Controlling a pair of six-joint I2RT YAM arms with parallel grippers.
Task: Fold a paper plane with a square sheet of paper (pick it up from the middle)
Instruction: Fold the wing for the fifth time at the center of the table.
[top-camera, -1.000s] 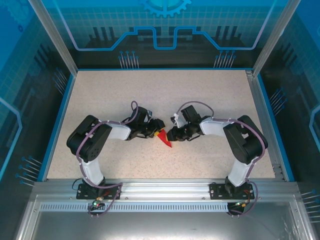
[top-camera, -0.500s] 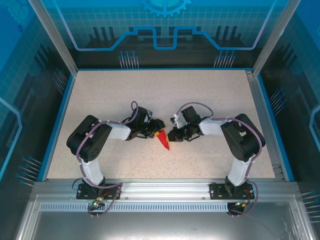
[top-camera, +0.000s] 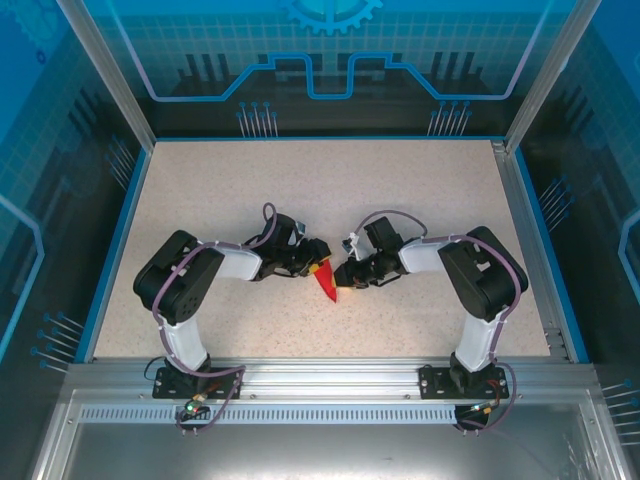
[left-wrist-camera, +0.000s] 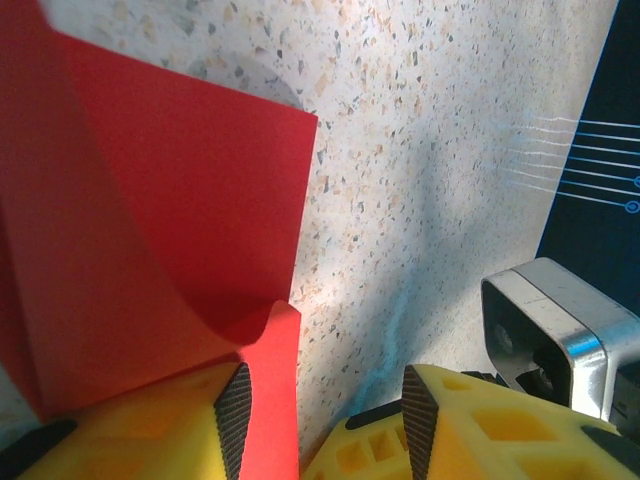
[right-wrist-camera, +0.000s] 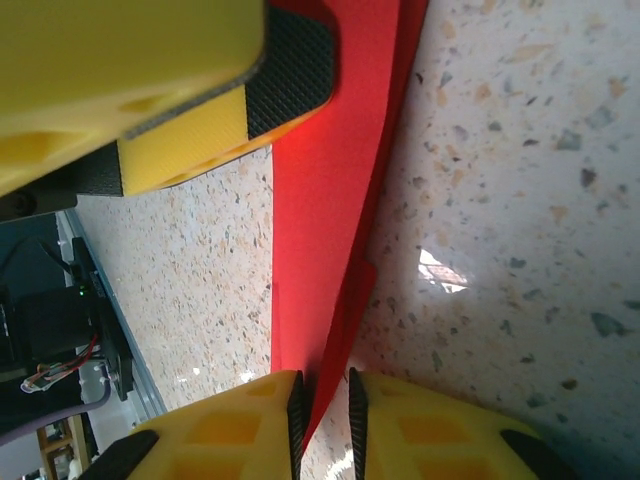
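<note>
The square sheet of paper is folded into a slim red pointed wedge, shaped like a paper plane, and lies on the speckled table between my two grippers. My left gripper sits at its upper left and is open. In the left wrist view a flap of the paper rests against one pad, and the other pad stands well clear. My right gripper is at the wedge's right side. Its jaws stand narrowly apart around the paper's folded edge, with table showing beside it.
A blue-rimmed edge borders the table, and a metal rail holds both arm bases at the near side. The left finger's pad rests on the paper in the right wrist view. A grey block of the right arm sits close by.
My right arm has edged left toward the paper, and the wedge's tip has shifted slightly left with it. The left arm has stayed put.
</note>
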